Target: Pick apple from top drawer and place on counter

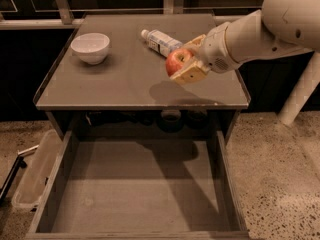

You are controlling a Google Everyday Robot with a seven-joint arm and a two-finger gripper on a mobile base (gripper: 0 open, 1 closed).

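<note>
The red apple with yellowish patches sits between the tan fingers of my gripper, which is shut on it. The gripper holds it above the right half of the grey counter, just in front of a lying bottle. A shadow falls on the counter under it. The top drawer is pulled out below the counter's front edge, and its flat floor is bare. My white arm reaches in from the upper right.
A white bowl stands at the counter's back left. A clear plastic bottle lies on its side at the back middle. A pale plastic bin sits on the speckled floor to the left of the drawer.
</note>
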